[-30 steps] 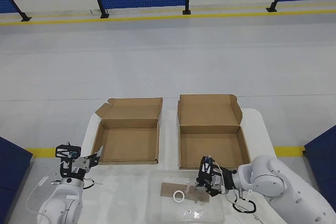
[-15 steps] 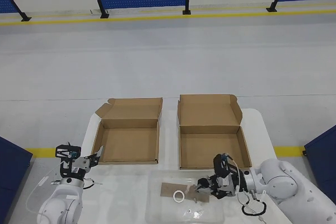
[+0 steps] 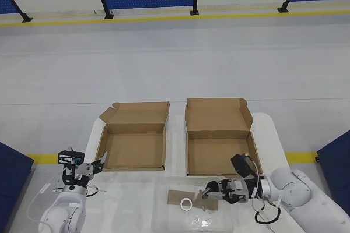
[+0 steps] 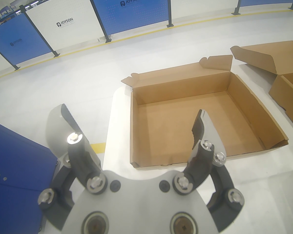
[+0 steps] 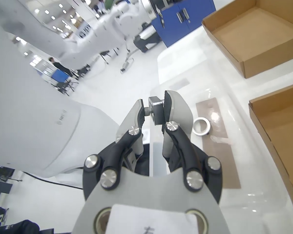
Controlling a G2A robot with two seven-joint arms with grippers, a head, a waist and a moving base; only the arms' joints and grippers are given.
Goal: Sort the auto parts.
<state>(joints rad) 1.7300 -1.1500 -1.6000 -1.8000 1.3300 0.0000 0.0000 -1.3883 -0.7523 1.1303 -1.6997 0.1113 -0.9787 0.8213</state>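
My right gripper [image 5: 153, 109] [image 3: 209, 190] is shut on a small grey metal part [image 5: 155, 113], held above the clear plastic tray [image 3: 163, 218]. A white ring [image 5: 201, 127] [image 3: 186, 203] lies in the tray beside a brown card [image 5: 216, 144]. Small loose parts [image 3: 203, 222] rest near the tray's front. My left gripper [image 4: 133, 127] [image 3: 95, 164] stands open at the table's left edge, close to the front left corner of the left cardboard box [image 4: 200, 120] [image 3: 134, 150]. The right cardboard box [image 3: 220, 152] [image 5: 280, 120] sits just behind the tray.
Both boxes have flaps standing open at the back. A blue cabinet [image 3: 4, 175] stands left of the table and another blue cabinet [image 3: 344, 157] to the right. Bare white tabletop [image 3: 122, 192] lies between the left box and the tray.
The right arm has drawn back to the right and turned, lifting its gripper with the metal part off the tray floor. The left arm has stayed still.
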